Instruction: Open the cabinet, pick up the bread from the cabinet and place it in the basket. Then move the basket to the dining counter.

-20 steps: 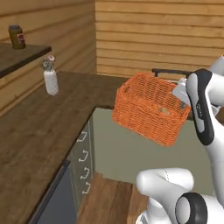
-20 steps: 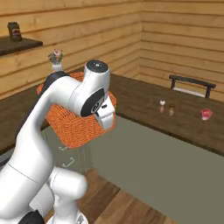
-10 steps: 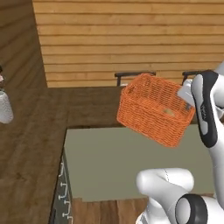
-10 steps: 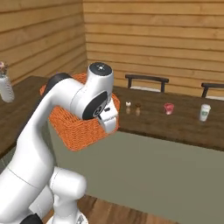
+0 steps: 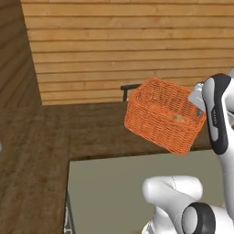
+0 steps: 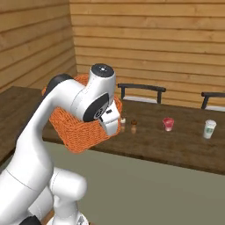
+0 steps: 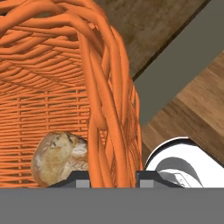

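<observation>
At centre right of the left base view, the gripper [image 7: 112, 177] clamps the rim of the tilted orange basket [image 5: 164, 114], bread roll [image 7: 59, 157] inside, lifted above the dark desk [image 5: 41, 146].

Arm folded up high, elbow bent, wrist angled down. Gripper [image 7: 113, 177] jaws pinched on the basket [image 5: 163, 115] wall, one finger inside, one outside, carrying it tilted in the air.

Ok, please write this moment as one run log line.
basket: lifted, tilted | bread: inside basket | jaws: shut on basket wall | dining counter: ahead
</observation>
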Available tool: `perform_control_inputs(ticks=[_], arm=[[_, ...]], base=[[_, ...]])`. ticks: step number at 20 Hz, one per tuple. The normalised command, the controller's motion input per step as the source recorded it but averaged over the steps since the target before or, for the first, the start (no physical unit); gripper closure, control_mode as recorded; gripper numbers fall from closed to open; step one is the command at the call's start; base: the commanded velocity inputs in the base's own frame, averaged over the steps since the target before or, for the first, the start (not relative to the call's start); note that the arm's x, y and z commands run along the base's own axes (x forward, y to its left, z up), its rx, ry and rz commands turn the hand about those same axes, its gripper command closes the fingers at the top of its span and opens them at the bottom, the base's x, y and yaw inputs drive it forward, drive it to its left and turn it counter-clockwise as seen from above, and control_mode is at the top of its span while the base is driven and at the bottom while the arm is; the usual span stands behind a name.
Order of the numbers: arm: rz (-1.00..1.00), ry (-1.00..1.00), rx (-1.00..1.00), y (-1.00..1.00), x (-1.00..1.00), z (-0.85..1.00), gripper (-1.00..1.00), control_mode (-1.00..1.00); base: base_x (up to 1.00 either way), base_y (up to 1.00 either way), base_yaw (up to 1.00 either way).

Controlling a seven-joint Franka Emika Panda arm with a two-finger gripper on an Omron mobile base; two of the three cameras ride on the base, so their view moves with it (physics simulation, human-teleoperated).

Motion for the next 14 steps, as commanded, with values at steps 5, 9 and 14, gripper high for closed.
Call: perform_control_inputs(ticks=[5,9,14], arm=[[0.0,0.0,0.0,0.0,0.0,0.0,1.0,1.0],[0.0,-0.03,0.0,0.05,0.06,-0.04,1.0,-1.0],[0.13,-0.02,-0.01,0.64,0.86,-0.24,1.0,-1.0]], base=[[0.54,0.01,0.0],[0.17,0.06,0.0],[0.0,0.0,0.0]])
